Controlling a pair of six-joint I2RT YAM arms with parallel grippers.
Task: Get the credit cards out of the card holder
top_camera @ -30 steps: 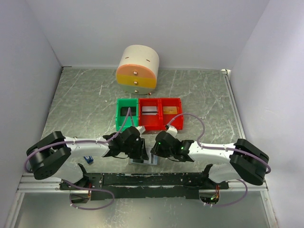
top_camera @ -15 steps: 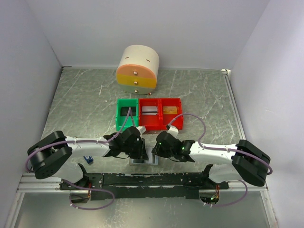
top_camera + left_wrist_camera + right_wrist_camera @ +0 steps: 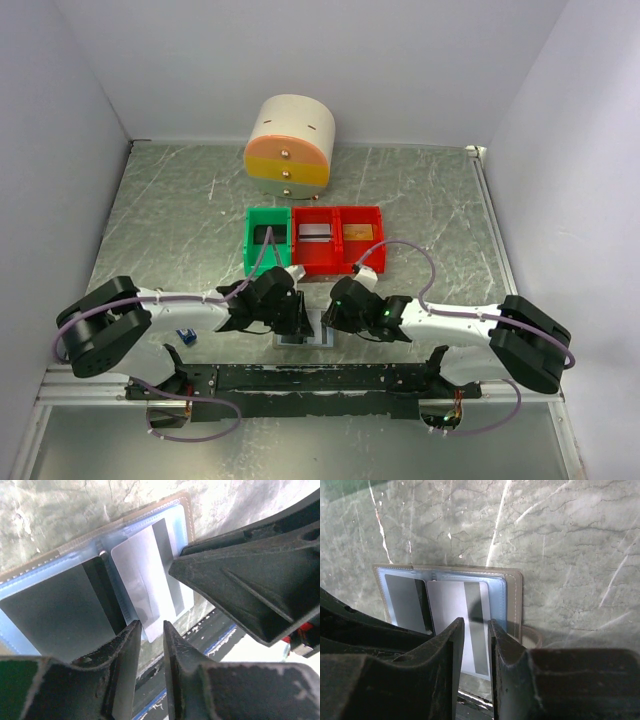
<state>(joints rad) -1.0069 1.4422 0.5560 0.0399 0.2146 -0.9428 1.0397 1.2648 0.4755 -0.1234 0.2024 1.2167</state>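
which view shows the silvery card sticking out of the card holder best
Left wrist: the silvery card lies almost whole in view, askew, partly out of the open card holder. Right wrist shows only its upper part, the rest behind the right gripper. Top external: it shows only in part, small, between the grippers.
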